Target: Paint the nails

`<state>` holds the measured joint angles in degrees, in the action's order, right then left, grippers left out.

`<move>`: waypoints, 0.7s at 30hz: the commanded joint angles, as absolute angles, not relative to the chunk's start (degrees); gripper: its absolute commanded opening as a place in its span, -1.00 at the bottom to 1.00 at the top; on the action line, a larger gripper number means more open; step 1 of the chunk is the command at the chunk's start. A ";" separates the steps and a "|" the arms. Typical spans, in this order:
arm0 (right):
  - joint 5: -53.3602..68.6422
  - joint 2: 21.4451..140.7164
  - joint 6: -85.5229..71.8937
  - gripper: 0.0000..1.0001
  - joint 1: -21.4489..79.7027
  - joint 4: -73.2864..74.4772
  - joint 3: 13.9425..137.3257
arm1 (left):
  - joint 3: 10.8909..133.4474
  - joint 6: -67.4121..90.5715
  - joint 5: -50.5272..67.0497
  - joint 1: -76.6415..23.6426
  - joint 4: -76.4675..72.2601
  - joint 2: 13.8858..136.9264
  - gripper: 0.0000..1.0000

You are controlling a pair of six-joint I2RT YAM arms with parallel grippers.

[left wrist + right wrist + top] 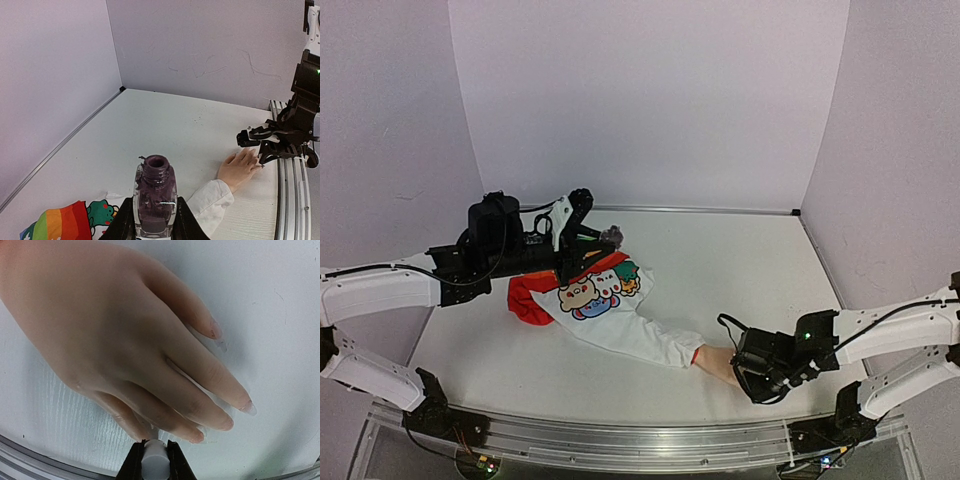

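Note:
The pale mannequin hand (110, 325) lies flat on the white table, fingers spread. Its nails (248, 408) look pale and glossy; I see no clearly dark one. My right gripper (155, 460) is shut on a pale brush cap (155, 456), right above the lowest finger, and the brush tip is hidden behind the cap. In the top view the right gripper (748, 372) sits over the hand (715, 362). My left gripper (155, 217) is shut on an open clear bottle (155, 195) of dark purple polish, held upright at the back left (608, 238).
The hand comes out of a white sleeve (630, 330) with cartoon prints, next to red and rainbow cloth (530, 300). A metal rail (620, 440) runs along the table's near edge, close to the hand. Lilac walls enclose the table.

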<state>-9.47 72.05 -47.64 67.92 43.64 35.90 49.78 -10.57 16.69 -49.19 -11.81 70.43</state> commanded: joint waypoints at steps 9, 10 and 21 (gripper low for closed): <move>-9.75 72.07 -45.83 -1.00 68.29 43.56 37.82 | 50.31 -10.99 16.43 -49.32 -13.25 68.94 -1.00; -9.39 72.08 -45.64 -1.00 68.29 43.37 37.88 | 50.22 -11.00 16.40 -49.35 -13.28 68.88 -1.00; -8.32 72.10 -44.70 -1.00 68.38 42.37 38.04 | 49.99 -10.99 16.21 -49.31 -13.10 68.55 -1.00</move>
<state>-8.11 72.05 -45.03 67.92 42.89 36.01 49.78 -10.57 16.69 -49.19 -11.81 70.43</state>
